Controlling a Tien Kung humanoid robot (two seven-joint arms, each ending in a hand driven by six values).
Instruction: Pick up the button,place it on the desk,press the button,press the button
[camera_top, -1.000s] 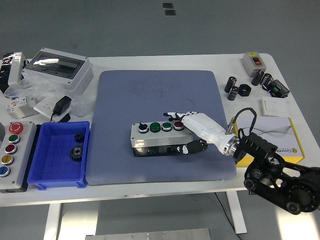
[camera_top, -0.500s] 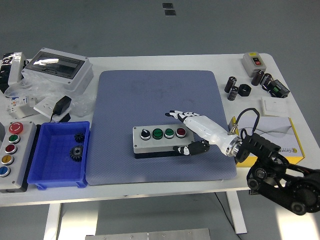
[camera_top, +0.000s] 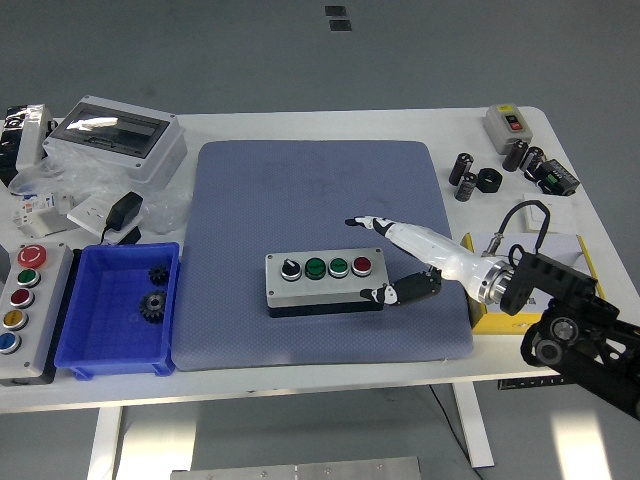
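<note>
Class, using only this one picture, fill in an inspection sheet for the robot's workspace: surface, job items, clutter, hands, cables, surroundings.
Surface: white table with a blue-grey mat in the middle.
Job items: grey button box lies flat on the mat, one black knob, two green buttons and one red on top.
Clutter: blue bin holding two gears, clear-lidded enclosure, second button box at left; black cylinders, yellow box at right.
Hands: right hand open, just right of the button box, not gripping; left not in view.
Cables: black loop at the right wrist.
Surroundings: grey floor; no person seen.
</note>
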